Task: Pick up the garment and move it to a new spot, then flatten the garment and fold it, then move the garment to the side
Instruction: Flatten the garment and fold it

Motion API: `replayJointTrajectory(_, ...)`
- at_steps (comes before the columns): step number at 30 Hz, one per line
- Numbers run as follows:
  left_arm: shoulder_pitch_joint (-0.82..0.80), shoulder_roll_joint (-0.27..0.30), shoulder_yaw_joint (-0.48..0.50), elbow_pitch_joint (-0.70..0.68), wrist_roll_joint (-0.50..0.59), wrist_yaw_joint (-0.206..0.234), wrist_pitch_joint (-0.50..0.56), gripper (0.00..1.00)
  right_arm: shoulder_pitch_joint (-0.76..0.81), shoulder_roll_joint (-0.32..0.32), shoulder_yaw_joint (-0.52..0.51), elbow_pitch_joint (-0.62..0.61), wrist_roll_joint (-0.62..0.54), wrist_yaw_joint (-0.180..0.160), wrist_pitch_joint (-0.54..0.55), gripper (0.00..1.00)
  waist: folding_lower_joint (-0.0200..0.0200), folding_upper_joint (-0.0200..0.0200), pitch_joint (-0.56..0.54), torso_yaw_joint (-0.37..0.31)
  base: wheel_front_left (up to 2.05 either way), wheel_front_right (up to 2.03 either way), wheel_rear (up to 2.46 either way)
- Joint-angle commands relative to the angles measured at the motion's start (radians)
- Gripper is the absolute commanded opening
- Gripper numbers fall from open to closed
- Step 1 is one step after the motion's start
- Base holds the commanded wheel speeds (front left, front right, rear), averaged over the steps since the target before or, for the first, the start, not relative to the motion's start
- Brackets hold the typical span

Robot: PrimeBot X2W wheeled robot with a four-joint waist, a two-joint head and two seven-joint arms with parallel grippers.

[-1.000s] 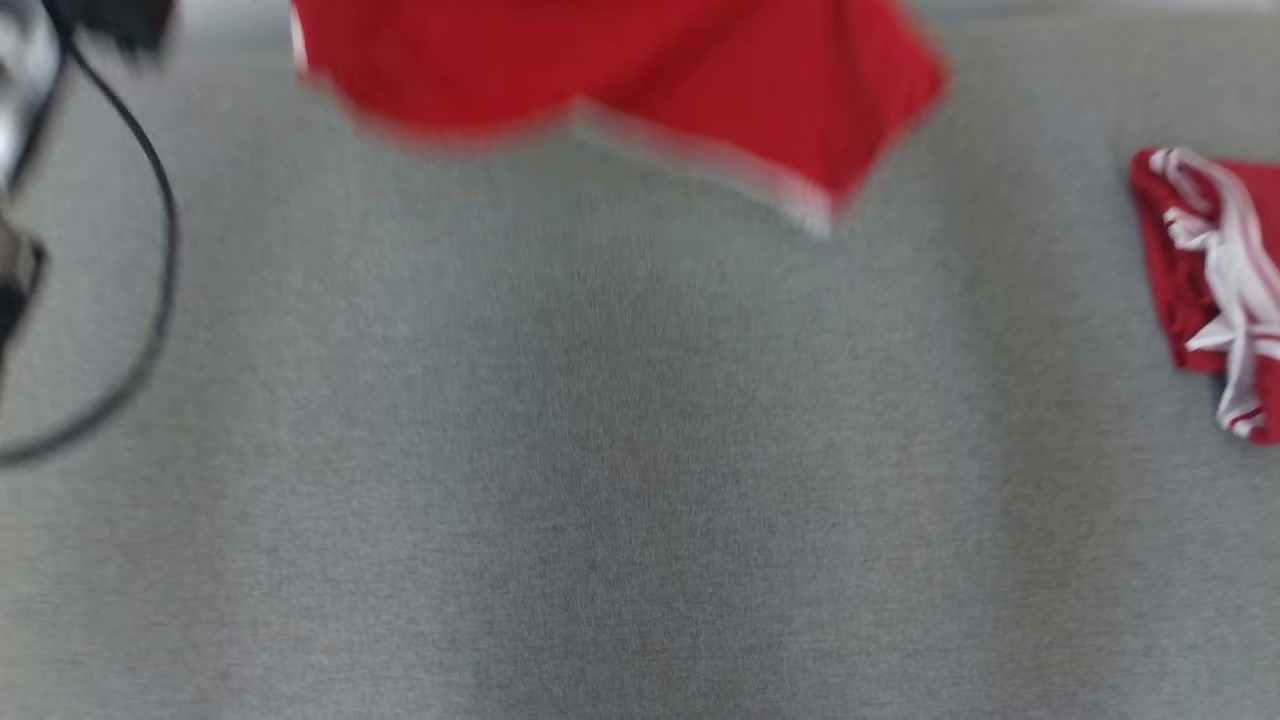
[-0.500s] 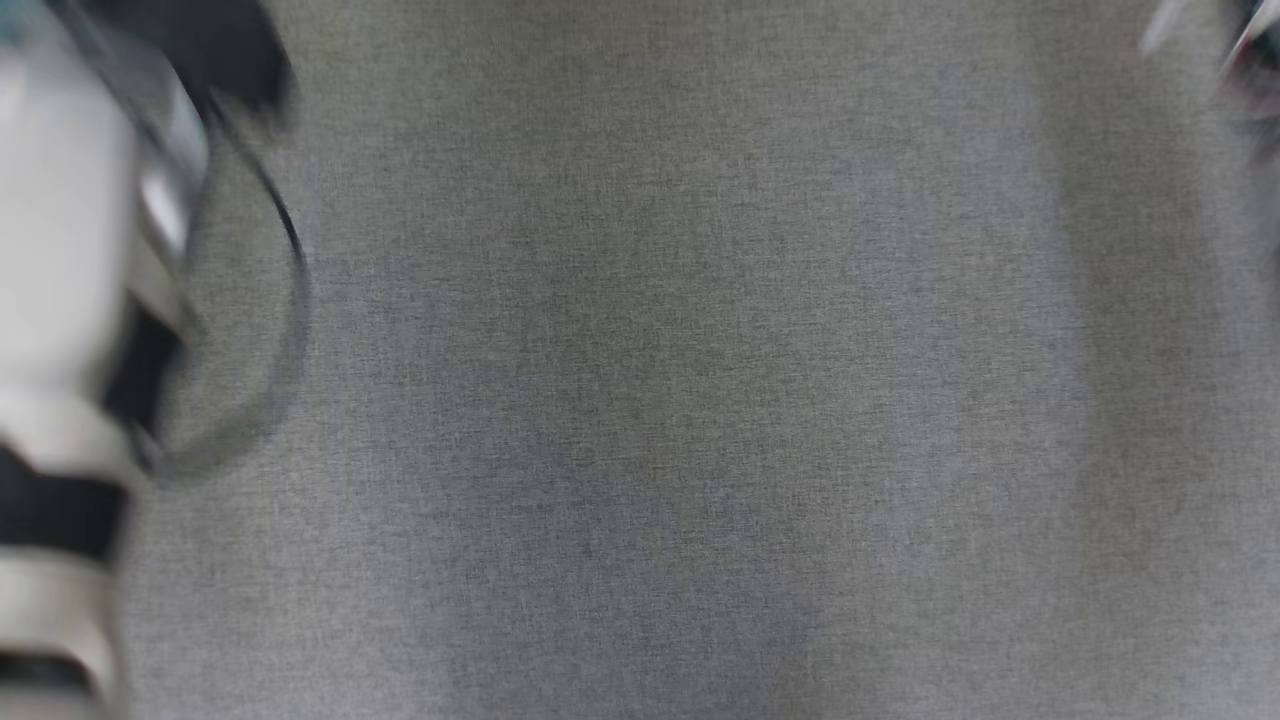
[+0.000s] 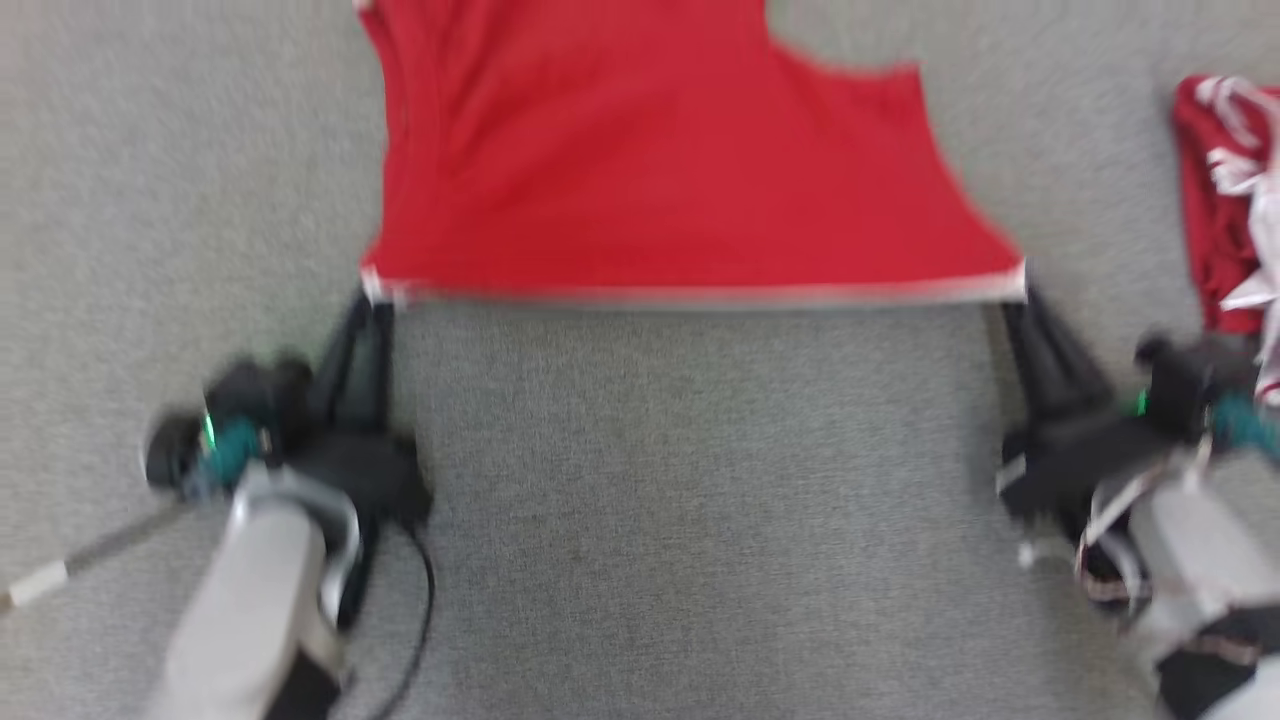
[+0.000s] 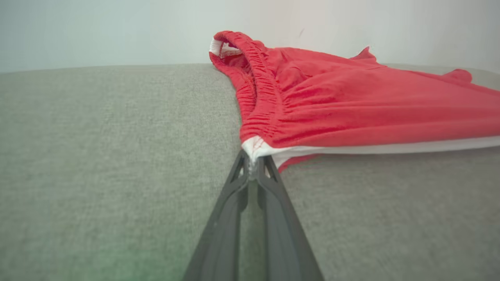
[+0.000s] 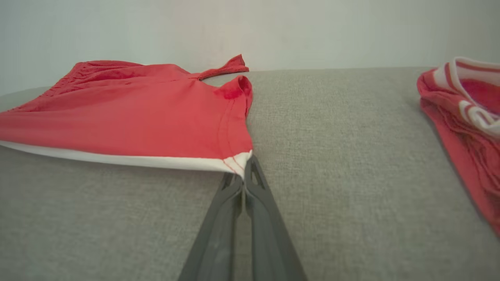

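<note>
red garment (image 3: pixel 650 170) lies spread flat on the grey surface (image 3: pixel 680 520), white hem (image 3: pixel 700 293) nearest the robot. left gripper (image 3: pixel 374 303) pinches the hem's left corner, right gripper (image 3: pixel 1012 298) pinches its right corner. second red-and-white garment (image 3: pixel 1225 200) is folded up at the far right, apart.

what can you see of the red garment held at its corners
The red garment looks like soft thin cloth shorts, with a white band along its near edge and a gathered elastic band on its left side. It lies spread, mildly wrinkled, on the grey cloth surface. The near edge is pulled straight between the left gripper and the right gripper, each shut on one near corner.
</note>
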Motion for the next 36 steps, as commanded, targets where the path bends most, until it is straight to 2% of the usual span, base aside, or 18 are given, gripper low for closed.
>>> replayJointTrajectory(1,0.121,0.020,0.022,0.046,0.008,0.010,0.013,0.00,0.041,-0.012,-0.045,0.011,0.007,-0.013,-0.007,0.00,0.0003,0.0001,-0.079,-0.017,0.00,0.00,0.00)
replayJointTrajectory(5,0.258,0.010,0.063,0.040,0.029,0.004,0.014,0.00,0.185,0.025,-0.067,0.011,-0.007,-0.013,-0.007,0.00,0.0003,0.0001,-0.164,-0.035,0.00,0.00,0.00)
replayJointTrajectory(7,0.323,0.002,0.078,0.032,0.042,-0.001,0.016,0.00,0.238,0.022,-0.035,-0.007,-0.048,-0.013,-0.007,0.00,0.0003,0.0001,-0.206,-0.042,0.00,0.00,0.00)
replayJointTrajectory(13,0.505,-0.020,0.122,0.008,0.074,-0.019,0.018,0.00,0.394,0.070,-0.043,0.014,-0.077,-0.013,-0.006,0.00,0.0003,0.0001,-0.345,-0.061,0.00,0.00,0.00)
replayJointTrajectory(19,0.641,-0.041,0.156,-0.055,0.089,-0.029,0.013,0.00,0.518,0.091,0.004,0.010,-0.098,-0.012,-0.006,0.00,0.0003,0.0001,-0.447,-0.066,0.00,0.00,0.00)
replayJointTrajectory(27,0.743,-0.074,0.213,-0.121,0.103,-0.036,0.006,0.00,0.605,0.114,0.003,0.024,-0.096,-0.012,-0.006,0.00,0.0003,0.0001,-0.502,-0.060,0.00,0.00,0.00)
replayJointTrajectory(36,0.760,-0.076,0.205,-0.198,0.117,-0.038,0.006,0.00,0.546,0.154,-0.050,-0.007,-0.133,-0.011,-0.006,0.00,0.0003,0.0001,-0.477,-0.053,0.00,0.00,0.00)
